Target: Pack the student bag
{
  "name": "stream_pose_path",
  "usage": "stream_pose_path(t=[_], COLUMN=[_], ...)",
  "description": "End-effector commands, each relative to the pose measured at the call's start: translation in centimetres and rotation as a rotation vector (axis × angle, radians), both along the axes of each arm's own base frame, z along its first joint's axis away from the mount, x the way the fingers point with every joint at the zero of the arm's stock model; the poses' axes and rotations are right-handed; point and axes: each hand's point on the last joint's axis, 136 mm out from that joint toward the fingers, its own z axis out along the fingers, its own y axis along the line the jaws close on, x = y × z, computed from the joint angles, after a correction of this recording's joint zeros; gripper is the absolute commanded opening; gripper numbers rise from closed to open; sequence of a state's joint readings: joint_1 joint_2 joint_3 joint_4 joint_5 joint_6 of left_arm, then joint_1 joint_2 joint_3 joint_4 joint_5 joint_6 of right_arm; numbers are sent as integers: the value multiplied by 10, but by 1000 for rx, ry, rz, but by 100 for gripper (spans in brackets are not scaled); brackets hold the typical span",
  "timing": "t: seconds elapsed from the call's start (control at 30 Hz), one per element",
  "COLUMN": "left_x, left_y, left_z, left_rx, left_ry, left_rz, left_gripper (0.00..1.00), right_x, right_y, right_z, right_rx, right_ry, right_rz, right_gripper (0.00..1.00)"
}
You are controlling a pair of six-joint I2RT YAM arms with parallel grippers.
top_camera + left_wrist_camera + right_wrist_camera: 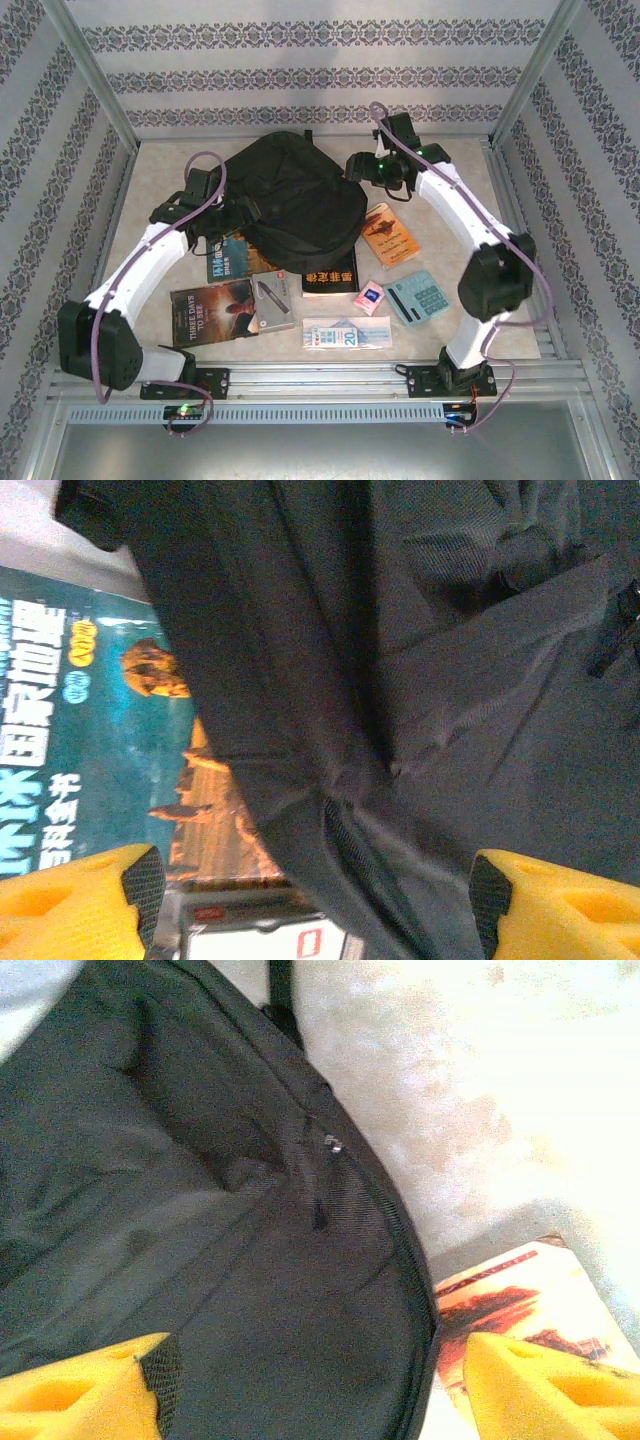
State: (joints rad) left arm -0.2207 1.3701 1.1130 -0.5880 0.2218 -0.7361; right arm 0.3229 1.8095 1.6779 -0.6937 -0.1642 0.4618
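Observation:
The student bag (290, 200) is a large black fabric backpack lying flat at the back middle of the table. My left gripper (222, 215) hovers at its left side. In the left wrist view the yellow fingers (80, 895) stand wide apart over a fold of the bag (450, 680), open and not pinching it (315, 900). My right gripper (372, 172) is at the bag's right rim. It (315, 1380) stands open above the zip edge of the bag (200, 1210), holding nothing.
A teal book (228, 258) lies partly under the bag's left side. An orange book (388, 233) lies right of the bag. In front are a black book (330, 280), a dark book (205, 312), a grey case (270, 305), a teal calculator (418, 297) and a flat packet (345, 333).

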Motion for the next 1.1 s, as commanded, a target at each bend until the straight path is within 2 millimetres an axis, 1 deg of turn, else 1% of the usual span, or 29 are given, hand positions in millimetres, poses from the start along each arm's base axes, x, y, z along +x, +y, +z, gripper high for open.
stream_pose_path(t=[0.0,0.07,0.13,0.2,0.3,0.4,0.47,0.5,0.53,0.57,0.6,0.63,0.67,0.7,0.73,0.77,0.83,0.87,0.93,1.0,1.07], left_x=[29,40,48,56,63,66,69,70,73,75,77,80,82,85,87,88,90,91,94,92,86], left_y=[-14,-18,-21,-25,-27,-29,-31,-33,-34,-37,-36,-38,-39,-37,-36,-35,-33,-33,-32,-31,-23], left_z=[5,-1,-8,-14,-24,-34,-39,-41,-41,-40,-38,-31,-24,-17,-7,2,17,26,45,65,84], left_rx=[-90,-98,-97,-98,-92,-90,-99,-103,-112,-118,-119,-124,-125,-121,-115,-109,-101,-106,-127,-137,-108], left_ry=[-56,-50,-31,-16,11,38,48,51,50,50,46,31,10,-9,-31,-54,-88,-105,-149,-187,-218], left_rz=[5,-2,-10,-19,-23,-28,-32,-35,-40,-47,-47,-50,-54,-52,-52,-53,-51,-42,-24,-9,6], left_gripper=[80,80,78,77,75,72,68,64,60,56,56,56,58,61,66,69,71,71,72,74,77], right_x=[10,17,22,26,30,30,30,30,31,32,33,35,37,40,42,44,44,42,34,21,4], right_y=[6,8,7,7,10,13,16,17,18,18,18,16,16,16,15,15,13,12,4,-9,-21], right_z=[-20,-37,-50,-59,-71,-79,-78,-76,-71,-64,-56,-44,-31,-17,0,17,46,61,80,90,93], right_rx=[37,44,39,47,63,87,96,99,102,104,110,119,138,162,192,226,281,307,333,352,397], right_ry=[64,115,140,155,183,212,209,201,189,174,159,138,114,89,57,31,-6,-25,-48,-55,-51], right_rz=[73,78,71,67,74,74,78,80,81,76,67,50,34,14,-8,-31,-74,-99,-161,-253,-353], right_gripper=[74,73,71,66,50,32,18,12,4,0,0,0,0,0,0,0,0,0,0,0,0])
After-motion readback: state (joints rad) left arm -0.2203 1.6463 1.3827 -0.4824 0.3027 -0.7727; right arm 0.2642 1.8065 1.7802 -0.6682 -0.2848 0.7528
